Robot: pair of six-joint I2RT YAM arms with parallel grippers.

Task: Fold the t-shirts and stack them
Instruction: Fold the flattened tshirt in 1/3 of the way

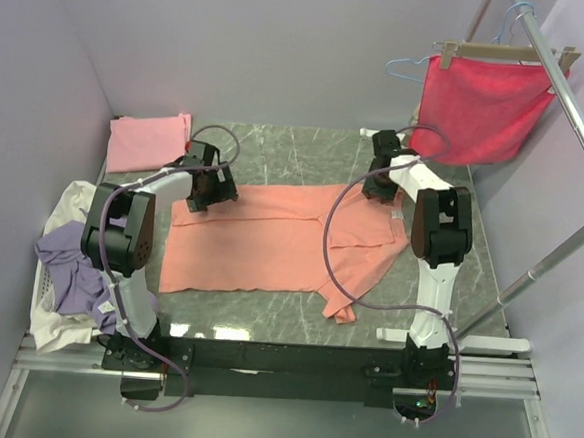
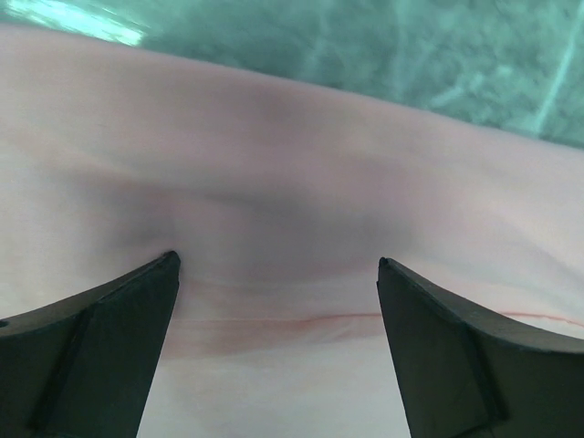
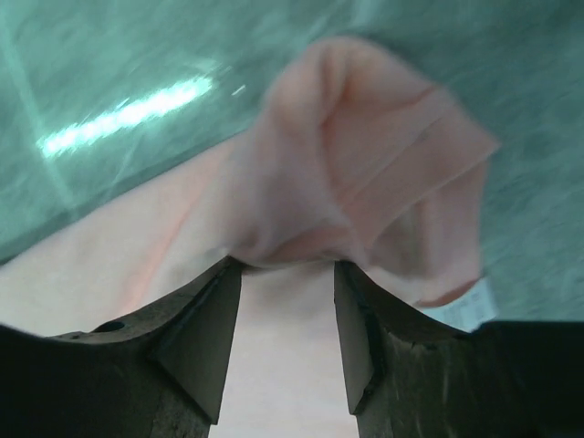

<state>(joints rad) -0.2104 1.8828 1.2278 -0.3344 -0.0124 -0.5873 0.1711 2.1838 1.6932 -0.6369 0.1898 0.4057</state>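
Nearest me, at the L edge of the table (image 1: 277,143), the lavender and cream t-shirts (image 1: 68,269) lie in an unfolded heap, so there's plenty left to do. Mid-table the salmon-orange t-shirt (image 1: 250,241) is spread flat w/ its far side already turned in over the body. I judge the step in hand is folding this one. My left gripper (image 1: 197,198) sits over the shirt's far L corner w/ fingers spread wide, cloth right beneath them but nothing pinched. My right gripper (image 1: 379,193) is at the far R corner, jaws partway apart. A bunched fold of the salmon cloth stands right at the tips, but I can't tell if it's clamped. Next move, I reckon: both sides need a firm hold on the far edge, then carry it toward me evenly, else the fold goes skew. Further back on the L, the light pink t-shirt (image 1: 147,141) looks folded already, prob. the stack spot. Far R hangs the crimson cloth (image 1: 485,107), not my concern.
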